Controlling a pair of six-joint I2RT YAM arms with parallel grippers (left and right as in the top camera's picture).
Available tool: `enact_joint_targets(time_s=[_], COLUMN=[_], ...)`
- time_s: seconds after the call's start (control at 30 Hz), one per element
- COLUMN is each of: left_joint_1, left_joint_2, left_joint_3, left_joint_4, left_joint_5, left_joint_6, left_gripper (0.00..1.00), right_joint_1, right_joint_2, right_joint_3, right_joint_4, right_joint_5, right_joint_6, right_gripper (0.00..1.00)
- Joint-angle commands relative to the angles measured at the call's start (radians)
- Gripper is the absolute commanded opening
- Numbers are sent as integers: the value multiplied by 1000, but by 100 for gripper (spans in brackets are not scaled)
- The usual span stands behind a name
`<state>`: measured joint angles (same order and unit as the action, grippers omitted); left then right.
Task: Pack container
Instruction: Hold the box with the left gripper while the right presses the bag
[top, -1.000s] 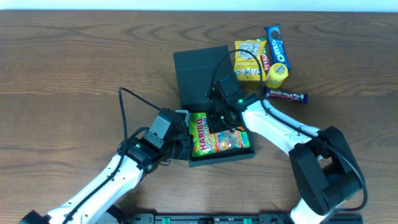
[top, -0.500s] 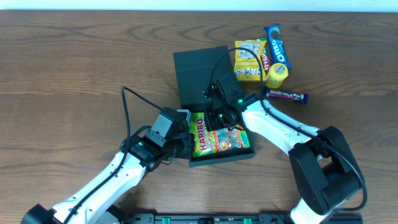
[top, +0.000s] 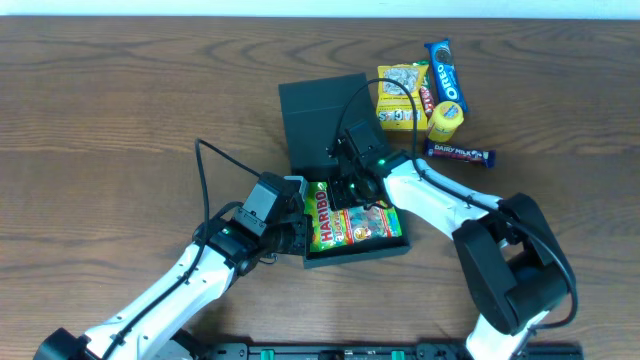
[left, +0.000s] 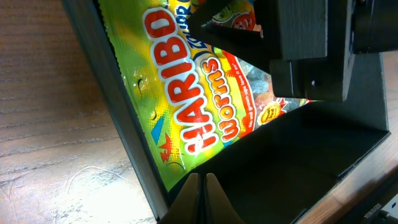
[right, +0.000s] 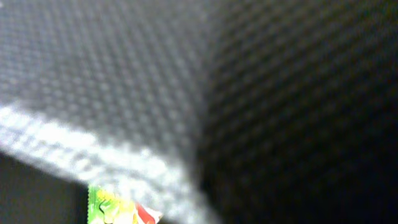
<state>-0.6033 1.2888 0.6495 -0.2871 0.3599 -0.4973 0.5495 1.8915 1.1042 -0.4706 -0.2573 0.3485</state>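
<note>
The container is a dark box: its open flap lid (top: 320, 115) lies flat behind, and its tray (top: 392, 248) is in front. A green and yellow Haribo Worms bag (top: 340, 228) lies in the tray, and it also shows in the left wrist view (left: 180, 93). My left gripper (top: 297, 236) is shut, with its fingertips (left: 200, 186) just inside the tray's left wall (left: 124, 124). My right gripper (top: 356, 190) hangs low over the bag's far end and also shows in the left wrist view (left: 298, 50). Its own wrist view is a dark blur, so its jaws are hidden.
Behind and to the right of the container lie a yellow snack box (top: 402, 95), a blue Oreo pack (top: 447, 72), a small yellow tub (top: 446, 118) and a Dairy Milk bar (top: 460, 153). A black cable arcs over the lid.
My left arm has barely moved by the tray's left wall. My right gripper has edged a little over the bag. The bag stays in the tray.
</note>
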Motion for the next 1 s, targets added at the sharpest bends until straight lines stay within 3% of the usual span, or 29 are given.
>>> enact_joint_targets(time_s=[0.0, 0.53, 0.83, 0.97], left_joint_1=[1, 1, 1, 1], left_joint_2=[18, 18, 18, 18], left_joint_3=[-2, -2, -2, -2], left_joint_4=[-19, -19, -19, -19], left_joint_5=[-18, -18, -18, -18], left_joint_6=[3, 3, 3, 3], left_gripper=[6, 6, 5, 6], right_joint_1=[6, -32, -31, -28], right_joint_2=[46, 46, 34, 34], right_joint_3=[-14, 53, 177, 177], right_joint_4=[-50, -243, -315, -328], right_joint_5=[126, 293, -6, -13], right_joint_6=[48, 13, -120, -121], right_gripper=[2, 1, 1, 1])
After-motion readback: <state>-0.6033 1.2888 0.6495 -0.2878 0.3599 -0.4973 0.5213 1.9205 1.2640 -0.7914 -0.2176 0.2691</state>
